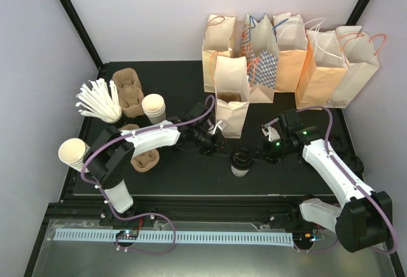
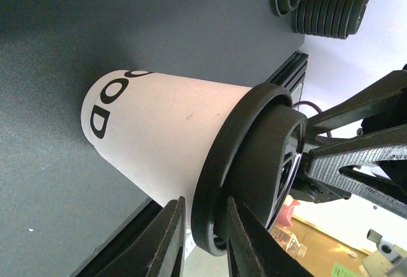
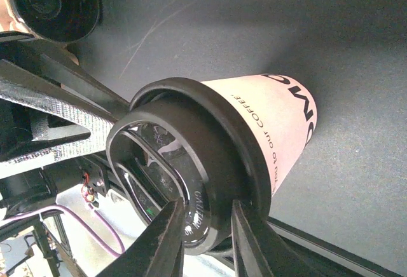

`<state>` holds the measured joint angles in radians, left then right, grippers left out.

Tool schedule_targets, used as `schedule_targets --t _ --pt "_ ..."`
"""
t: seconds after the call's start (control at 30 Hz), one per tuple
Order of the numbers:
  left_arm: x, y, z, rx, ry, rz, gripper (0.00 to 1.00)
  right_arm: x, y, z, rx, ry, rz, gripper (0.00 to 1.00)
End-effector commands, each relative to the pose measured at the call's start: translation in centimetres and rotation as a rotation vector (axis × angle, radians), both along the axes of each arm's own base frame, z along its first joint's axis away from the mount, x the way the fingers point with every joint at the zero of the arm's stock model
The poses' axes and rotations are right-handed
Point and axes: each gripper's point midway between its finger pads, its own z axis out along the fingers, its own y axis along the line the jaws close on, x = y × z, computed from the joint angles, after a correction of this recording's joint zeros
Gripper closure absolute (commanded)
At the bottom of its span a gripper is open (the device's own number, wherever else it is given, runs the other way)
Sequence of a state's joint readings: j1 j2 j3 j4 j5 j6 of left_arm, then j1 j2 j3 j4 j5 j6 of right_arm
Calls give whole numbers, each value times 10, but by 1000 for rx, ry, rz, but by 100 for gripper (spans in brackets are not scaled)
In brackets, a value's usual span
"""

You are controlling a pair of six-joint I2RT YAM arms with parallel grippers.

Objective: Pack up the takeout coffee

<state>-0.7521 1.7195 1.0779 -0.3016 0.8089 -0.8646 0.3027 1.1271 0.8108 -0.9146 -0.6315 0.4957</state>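
Coffee: takeout coffee (image 1: pixel 240 162) near centre, lettering half hidden.
Left: my left gripper (image 2: pixel 205 208) narrow, pinching its lid (image 2: pixel 219 156).
Right: my right gripper (image 3: pixel 207 207) likewise; fingertips indistinct from above.

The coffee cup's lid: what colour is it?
The lid is black, on a white lettered cup; clearest in the right wrist view.

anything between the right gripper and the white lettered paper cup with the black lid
Nothing visible: the right gripper straddles the round black plastic lid of the white lettered paper cup, as does the left gripper.
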Motion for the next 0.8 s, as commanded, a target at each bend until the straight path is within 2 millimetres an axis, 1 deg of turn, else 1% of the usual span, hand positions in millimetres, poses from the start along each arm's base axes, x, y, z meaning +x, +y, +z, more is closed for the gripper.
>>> schedule_targets --t 0.0,0.03,0.13,0.4,0.6,0.77 --pt "0 -7 3 -23 -15 -23 79 -1 5 -3 27 7 14 76" --pt "0 -7 2 -21 -14 -24 79 -2 5 -4 27 9 14 76" --pt "0 -7 -1 -18 -14 -26 84 -4 5 -8 32 19 16 76" --pt "-3 -3 -14 11 -12 -38 85 -14 4 -27 36 57 7 77" --pt "-8 1 -25 32 -7 -45 86 -24 -3 -46 3 97 -8 77" --pt "-14 4 -37 60 2 -54 86 -36 -10 -65 -35 144 -27 77"
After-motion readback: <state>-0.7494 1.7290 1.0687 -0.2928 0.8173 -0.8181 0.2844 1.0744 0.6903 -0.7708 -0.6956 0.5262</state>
